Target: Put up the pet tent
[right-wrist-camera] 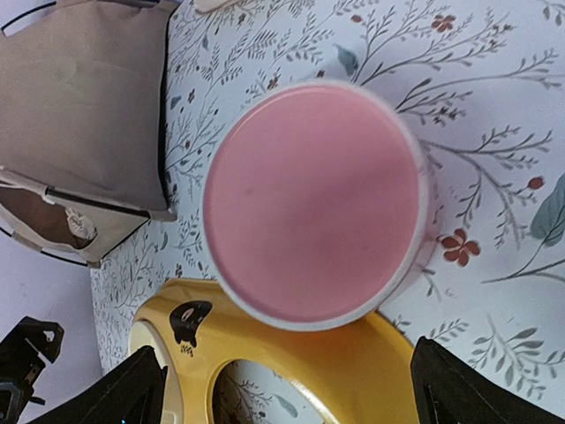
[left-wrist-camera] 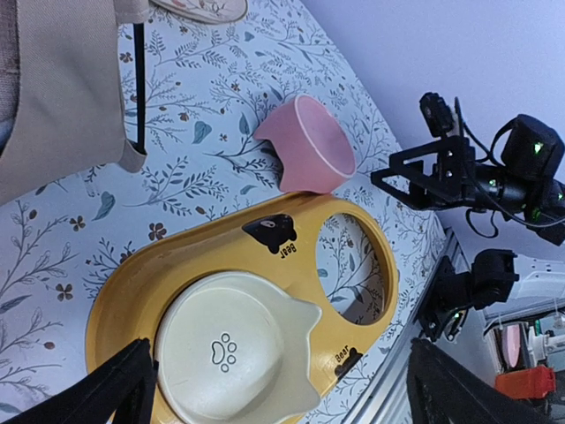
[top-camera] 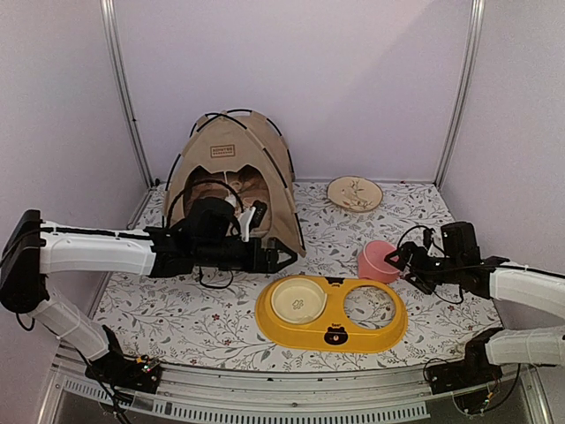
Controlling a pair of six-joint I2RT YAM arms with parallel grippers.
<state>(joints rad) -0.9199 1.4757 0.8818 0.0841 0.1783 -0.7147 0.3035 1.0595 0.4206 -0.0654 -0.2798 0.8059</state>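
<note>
The yellow bowl tray lies nearer than both grippers. The left gripper, wide and empty, hovers beside the pet tent, which stands erect just behind it, probably for adjusting. The right gripper, also wide, faces the pink bowl.

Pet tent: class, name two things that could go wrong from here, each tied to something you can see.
1. The open left gripper hangs by the tent's front corner; a swing could snag a pole or drag the tent askew.
2. The pink bowl stands upright behind the tray, just before the open right gripper; a nudge may tip it.
</note>
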